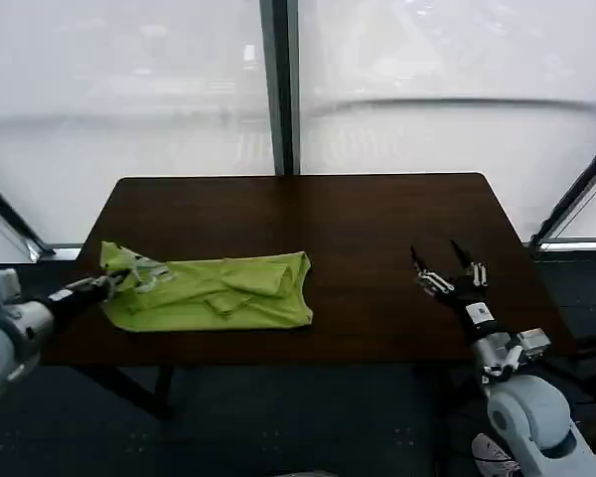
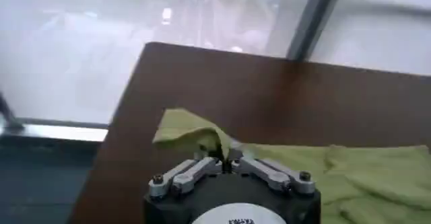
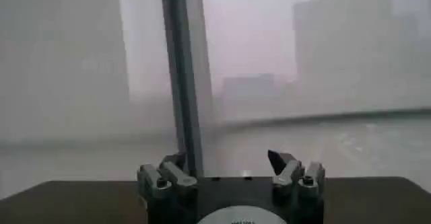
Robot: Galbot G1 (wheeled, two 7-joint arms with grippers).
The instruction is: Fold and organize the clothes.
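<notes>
Green T-shirt (image 1: 214, 291) lies bunched on the desk (image 1: 368, 229); left claw (image 1: 129, 277) pinches its corner to fold it over, while right claw (image 1: 447, 266) waits wide apart

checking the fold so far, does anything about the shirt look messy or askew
Yes. The T-shirt lies bunched and wrinkled at the table's left front, not flat. The left tool pinches one corner up. The right tool hovers open, apart.

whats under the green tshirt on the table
The T-shirt lies crumpled on the dark wooden table, whose bare top surrounds it. The left gripper is pinching its raised left corner. Whatever lies beneath the fabric is covered.
</notes>
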